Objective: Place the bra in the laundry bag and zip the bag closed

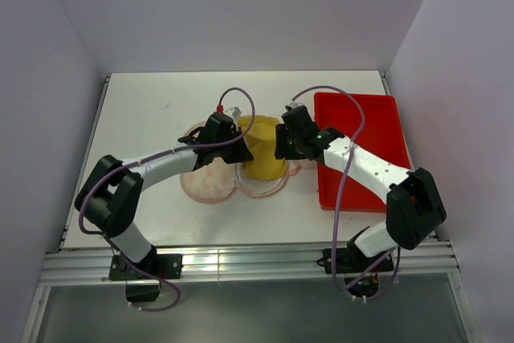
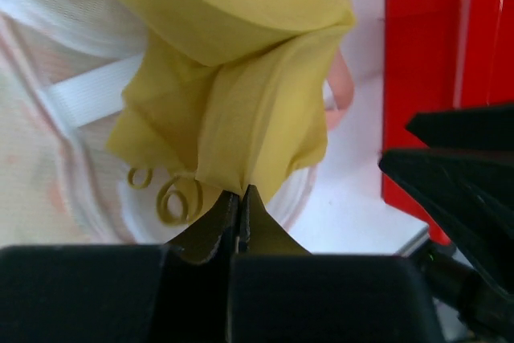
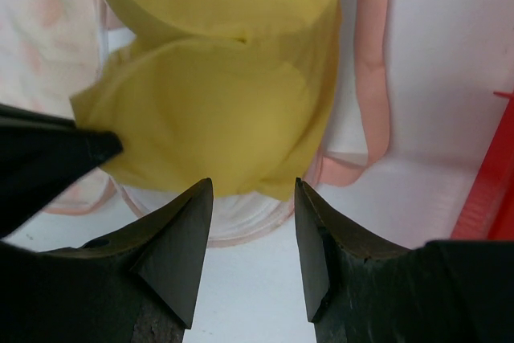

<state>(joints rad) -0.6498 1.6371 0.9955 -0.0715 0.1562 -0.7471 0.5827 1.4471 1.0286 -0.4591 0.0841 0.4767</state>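
The mustard-yellow bra [image 1: 263, 150] lies folded over the right cup of the open pale pink laundry bag [image 1: 210, 185] at the table's middle. My left gripper [image 1: 233, 149] is shut on the bra's left edge; the left wrist view shows the yellow fabric [image 2: 241, 110] pinched between the closed jaws [image 2: 242, 195], with a curled strap [image 2: 173, 198] hanging over the white mesh. My right gripper [image 1: 281, 144] is open at the bra's right side; in the right wrist view its jaws [image 3: 253, 190] stand apart just short of the bra's [image 3: 217, 118] edge, holding nothing.
A red plastic tray [image 1: 363, 130] stands right of the bag, close behind the right arm. The bag's pink zipper edge [image 3: 373, 62] loops out toward the tray. White walls enclose the table on three sides.
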